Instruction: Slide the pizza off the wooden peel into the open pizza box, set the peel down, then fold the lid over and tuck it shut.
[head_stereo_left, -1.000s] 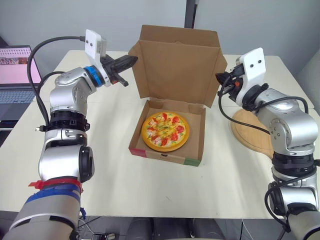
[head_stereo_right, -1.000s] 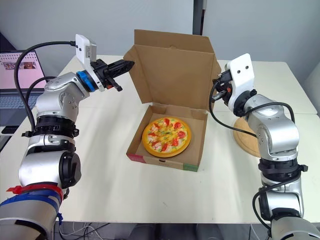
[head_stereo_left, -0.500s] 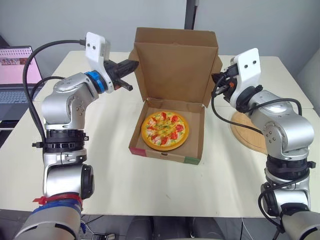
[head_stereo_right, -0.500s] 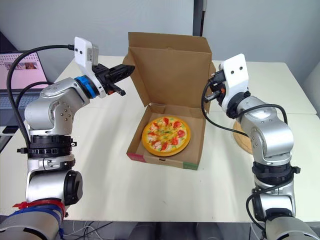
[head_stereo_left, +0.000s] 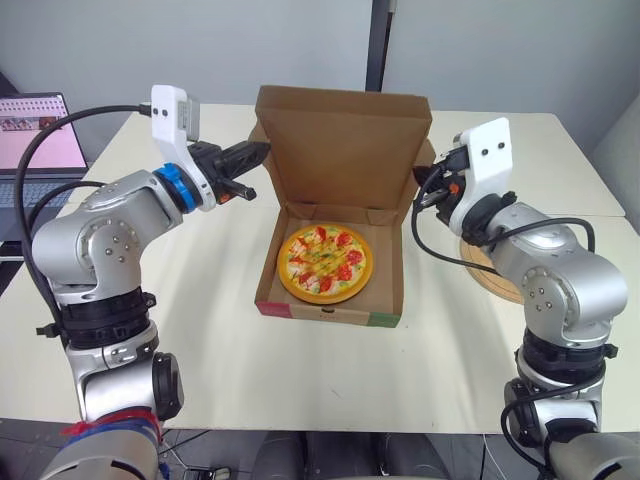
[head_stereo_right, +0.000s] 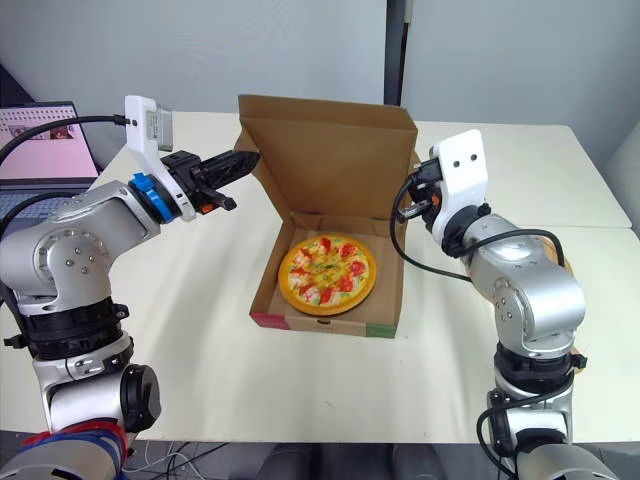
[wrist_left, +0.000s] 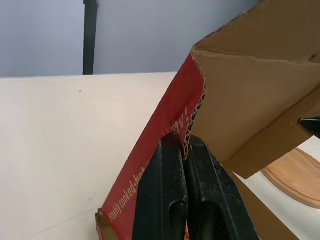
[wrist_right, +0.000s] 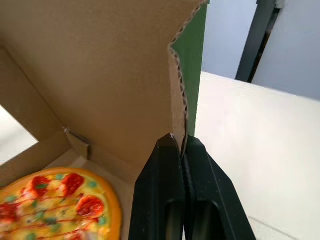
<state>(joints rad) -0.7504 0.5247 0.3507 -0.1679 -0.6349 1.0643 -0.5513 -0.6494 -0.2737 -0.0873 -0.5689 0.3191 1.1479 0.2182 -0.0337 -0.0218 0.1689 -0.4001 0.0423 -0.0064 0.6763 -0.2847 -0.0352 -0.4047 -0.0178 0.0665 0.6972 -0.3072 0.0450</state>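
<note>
My left gripper (wrist_left: 184, 145) and right gripper (wrist_right: 181, 140) each pinch a side edge of the lid (head_stereo_left: 343, 150). It's tipped further forward over the pizza (head_stereo_left: 323, 262), so folding's underway, tuck still to do.

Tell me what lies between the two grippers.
The raised lid spans that stretch, as the left eye view shows. The wrist views show the left gripper and the right gripper each pinching a side edge of it.

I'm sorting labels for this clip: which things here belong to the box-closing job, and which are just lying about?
Job: pizza, pizza box, lid, left gripper, right gripper (both clamped on the lid).
Lying about: wooden peel; laptop, off to the robot's left.
</note>
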